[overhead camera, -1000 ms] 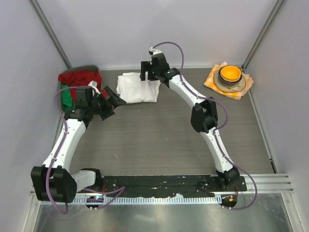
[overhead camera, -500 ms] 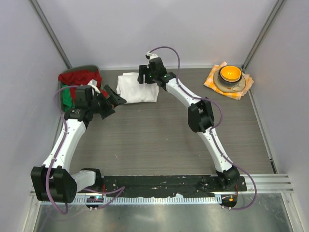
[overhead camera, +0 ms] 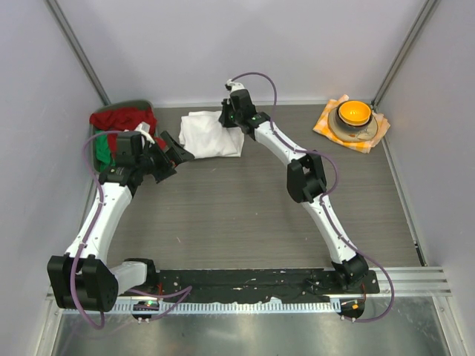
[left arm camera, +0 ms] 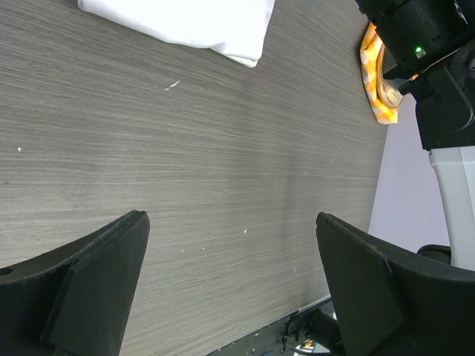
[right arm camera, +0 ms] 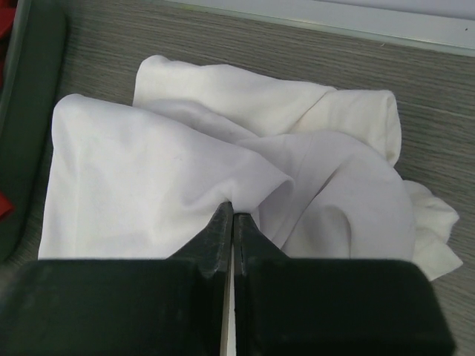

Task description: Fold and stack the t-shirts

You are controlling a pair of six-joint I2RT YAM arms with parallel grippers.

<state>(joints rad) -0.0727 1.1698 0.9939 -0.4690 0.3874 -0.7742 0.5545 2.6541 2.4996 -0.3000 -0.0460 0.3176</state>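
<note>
The t-shirt [overhead camera: 211,135] lies on the table [overhead camera: 245,215] toward 11 o'clock in the top view, near the far wall. It is a white heap, partly squared off and partly rumpled, and I cannot tell whether it is one shirt or more.

The right gripper [overhead camera: 228,119] stands over the heap's 1 o'clock corner, its arm reaching there in a long bend from a base at 5 o'clock. In the right wrist view the jaws are pressed together, pinching a raised fold of the cloth. The fabric puckers up into the pinch. Loose rolls and creases run off toward 1 and 3 o'clock, and a flatter panel lies at 9 o'clock.

The left gripper [overhead camera: 177,148] hangs by the heap's 8 o'clock corner. Its jaws are spread wide in the left wrist view, with only bare table between them. The t-shirt's folded edge shows at 12 o'clock of that view, clear of both fingers [left arm camera: 82,289].

A dark tray [overhead camera: 137,104] sits at 10 o'clock, just beside the t-shirt, and holds a red cloth [overhead camera: 122,119] and a green cloth [overhead camera: 102,152]. At 2 o'clock, well apart from the heap, an orange bowl [overhead camera: 354,113] rests on a checked cloth [overhead camera: 324,126].
</note>
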